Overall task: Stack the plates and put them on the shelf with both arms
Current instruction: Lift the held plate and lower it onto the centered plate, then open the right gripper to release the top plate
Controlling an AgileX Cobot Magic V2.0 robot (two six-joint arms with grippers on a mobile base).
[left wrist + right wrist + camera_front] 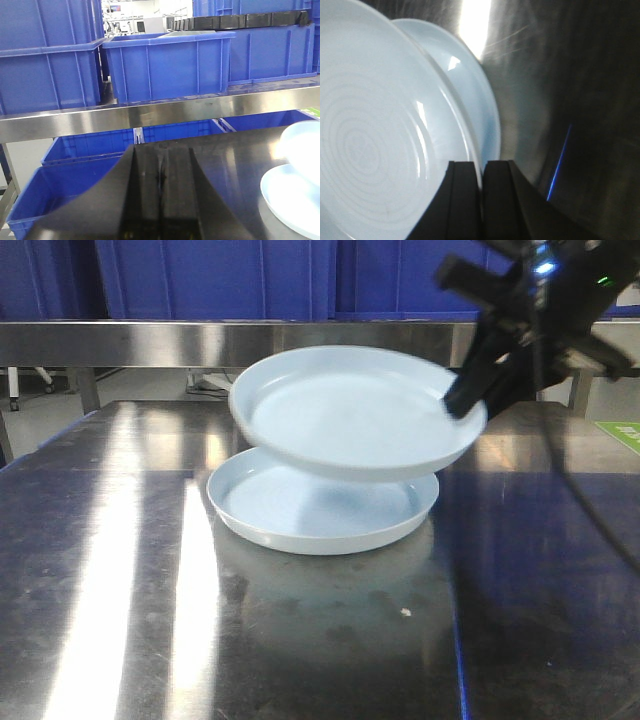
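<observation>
Surface: dark steel counter (120, 620), blue crates (165, 65) behind.
Lower plate (320, 520): flat on counter.
Upper plate (350, 410): tilted above it, rim pinched by right fingers (464, 200).
Left fingers (147, 190): pressed together, empty.

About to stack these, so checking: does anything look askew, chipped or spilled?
Only the upper plate: pinched at its rim by the jaws of the right arm, it hangs tilted and off-centre above the lower plate, which lies flat on the table. No chips or spills show.
</observation>
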